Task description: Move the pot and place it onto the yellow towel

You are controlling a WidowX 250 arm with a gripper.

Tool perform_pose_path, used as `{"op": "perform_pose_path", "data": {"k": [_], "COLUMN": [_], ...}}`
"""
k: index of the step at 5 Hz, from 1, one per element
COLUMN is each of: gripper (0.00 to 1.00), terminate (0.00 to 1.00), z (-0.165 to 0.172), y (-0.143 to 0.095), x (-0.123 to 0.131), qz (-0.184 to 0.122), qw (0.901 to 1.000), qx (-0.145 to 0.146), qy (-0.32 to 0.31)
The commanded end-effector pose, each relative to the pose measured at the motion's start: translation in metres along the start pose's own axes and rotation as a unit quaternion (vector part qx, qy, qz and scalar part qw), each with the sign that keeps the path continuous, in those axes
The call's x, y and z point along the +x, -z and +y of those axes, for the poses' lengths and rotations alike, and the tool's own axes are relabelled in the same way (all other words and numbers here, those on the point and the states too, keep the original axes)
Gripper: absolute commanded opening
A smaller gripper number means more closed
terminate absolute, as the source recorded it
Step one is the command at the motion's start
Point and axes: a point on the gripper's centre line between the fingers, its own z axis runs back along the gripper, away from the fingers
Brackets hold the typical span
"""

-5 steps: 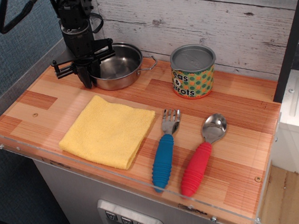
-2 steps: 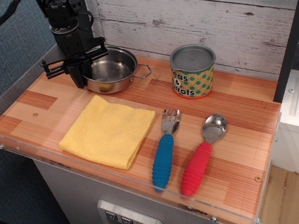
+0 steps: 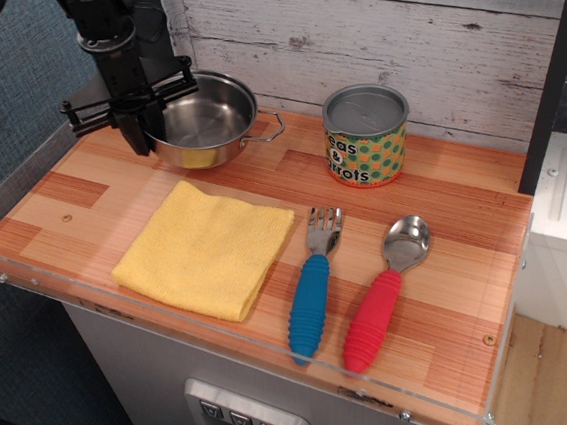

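The stainless-steel pot (image 3: 205, 123) is pinched at its left rim by the gripper (image 3: 142, 136) and apparently held tilted above the counter's back-left (contact unclear), so it could be swung loose short of the yellow towel (image 3: 205, 248).

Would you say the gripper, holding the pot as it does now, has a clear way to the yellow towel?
Probably yes. The gripper holds the pot by its left rim, tilted and seemingly lifted, and the yellow towel lies bare just in front; the can, fork and spoon sit off to the side.
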Motion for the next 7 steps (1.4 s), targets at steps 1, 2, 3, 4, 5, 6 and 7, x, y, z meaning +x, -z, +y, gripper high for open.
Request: {"op": "perform_pose_path", "data": {"k": [1, 2, 3, 4, 5, 6, 7], "gripper": [0.00, 0.00, 0.00, 0.00, 0.00, 0.00, 0.00], "terminate": [0.00, 0.00, 0.00, 0.00, 0.00, 0.00, 0.00], "z": [0.018, 0.024, 0.027, 0.030, 0.025, 0.022, 0.025], "y": [-0.033, -0.033, -0.032, -0.036, -0.036, -0.030, -0.022], "x": [-0.018, -0.030, -0.046, -0.065, -0.079, -0.087, -0.097], "qz": [-0.026, -0.021, -0.015, -0.011, -0.001, -0.003, 0.016], "qw": [0.9996, 0.9994, 0.9997, 0.9991, 0.9981, 0.9969, 0.9947], "qx": [-0.015, -0.022, -0.013, -0.022, -0.032, -0.022, -0.022], "qy": [-0.003, 0.014, -0.015, -0.034, -0.052, -0.075, -0.100]}}
